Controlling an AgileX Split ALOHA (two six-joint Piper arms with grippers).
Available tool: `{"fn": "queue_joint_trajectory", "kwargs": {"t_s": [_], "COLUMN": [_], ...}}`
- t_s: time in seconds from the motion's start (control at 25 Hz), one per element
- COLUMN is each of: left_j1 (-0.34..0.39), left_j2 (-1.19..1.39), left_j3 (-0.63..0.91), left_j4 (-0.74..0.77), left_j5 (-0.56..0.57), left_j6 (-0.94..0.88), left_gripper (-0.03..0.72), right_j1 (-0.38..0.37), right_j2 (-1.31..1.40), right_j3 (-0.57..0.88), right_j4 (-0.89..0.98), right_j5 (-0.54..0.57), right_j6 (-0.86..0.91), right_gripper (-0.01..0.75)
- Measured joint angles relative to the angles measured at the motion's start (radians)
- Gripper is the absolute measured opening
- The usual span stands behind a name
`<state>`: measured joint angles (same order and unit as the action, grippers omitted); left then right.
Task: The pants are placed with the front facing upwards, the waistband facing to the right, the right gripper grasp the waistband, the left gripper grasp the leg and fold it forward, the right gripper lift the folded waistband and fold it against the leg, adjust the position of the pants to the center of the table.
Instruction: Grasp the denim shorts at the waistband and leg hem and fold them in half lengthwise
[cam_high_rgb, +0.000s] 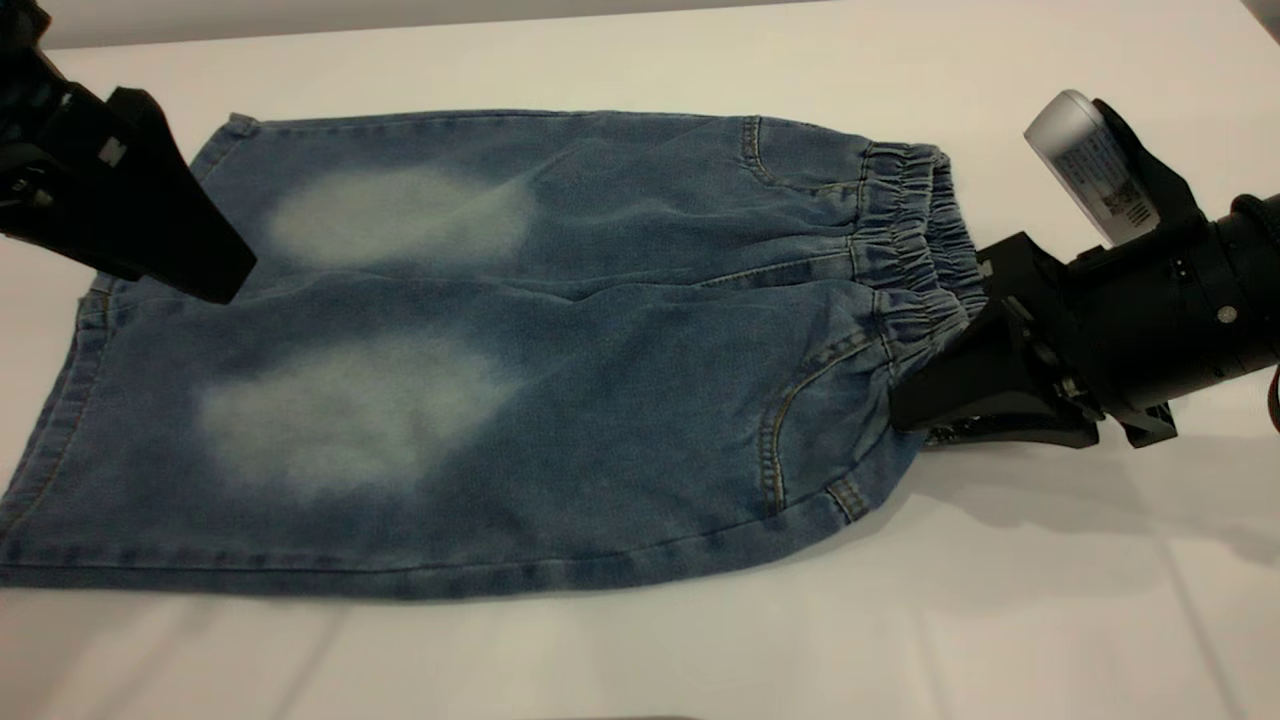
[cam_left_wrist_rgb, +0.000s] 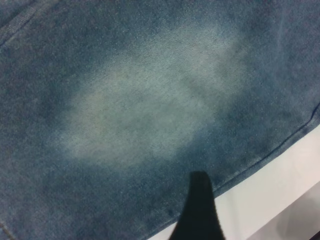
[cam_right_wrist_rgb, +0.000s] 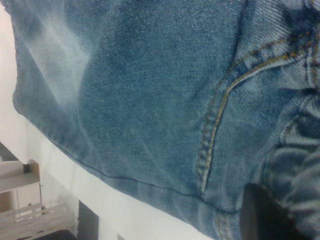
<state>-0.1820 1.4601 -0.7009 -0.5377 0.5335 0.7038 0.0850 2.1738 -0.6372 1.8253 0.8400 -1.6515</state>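
The blue denim pants (cam_high_rgb: 560, 380) lie flat on the white table (cam_high_rgb: 1000, 620), front up, with a pale patch on each leg. The ruffled waistband (cam_high_rgb: 915, 230) points right. My right gripper (cam_high_rgb: 935, 340) sits at the waistband's near corner, nearly closed, one finger (cam_right_wrist_rgb: 260, 217) lying beside the gathers and the pocket stitching. My left gripper (cam_high_rgb: 190, 275) hovers open over the near leg near its hem, with one fingertip (cam_left_wrist_rgb: 200, 200) showing above the denim by the leg's edge.
Bare table runs along the front and right of the pants, with faint creases in the cover (cam_high_rgb: 1180, 600). Beyond the table's edge, the right wrist view shows a white rack and shelf (cam_right_wrist_rgb: 27, 210).
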Motion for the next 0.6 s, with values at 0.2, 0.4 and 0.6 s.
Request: {"fn": "queue_joint_trajectory", "kwargs": {"t_s": [0.2,0.4,0.6], "left_j1": [0.000,0.000,0.000], "left_j2": [0.000,0.000,0.000], "left_j3": [0.000,0.000,0.000], "left_j4": [0.000,0.001,0.001], "left_j5": [0.002,0.002,0.004], "left_j6": [0.000,0.000,0.000], "left_gripper": [0.533,0.533,0.533], "right_j1": [0.000,0.000,0.000], "right_j2": [0.000,0.000,0.000], "right_j3": [0.000,-0.034,-0.047], "right_j4": [0.000,-0.001,-0.001], "right_j5": [-0.026,-0.027,-0.029], "right_j6": [-0.003,-0.009,-0.004], "right_gripper": [0.289,0.386,0.354]}}
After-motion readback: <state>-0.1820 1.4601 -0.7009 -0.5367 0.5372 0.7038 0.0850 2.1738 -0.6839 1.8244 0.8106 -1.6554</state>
